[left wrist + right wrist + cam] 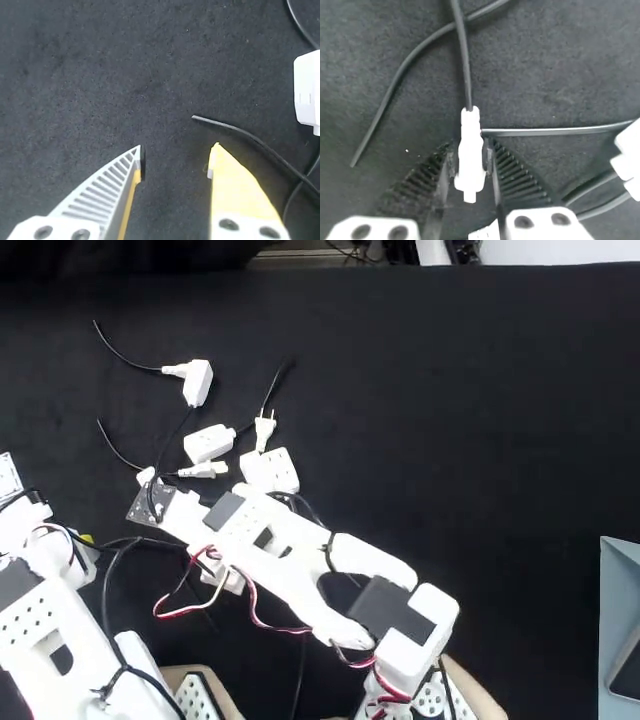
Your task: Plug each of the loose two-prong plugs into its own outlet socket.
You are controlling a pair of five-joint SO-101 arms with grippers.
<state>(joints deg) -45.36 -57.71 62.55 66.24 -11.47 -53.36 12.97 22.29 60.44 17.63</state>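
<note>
White plug [471, 155] between right tool's fingers

Nothing written, no number, label or sign, can be read on any surface. Off to the left of the right gripper [148, 480], on the left arm, sits a small white circuit board; whatever is on it is too small to make out.
</note>
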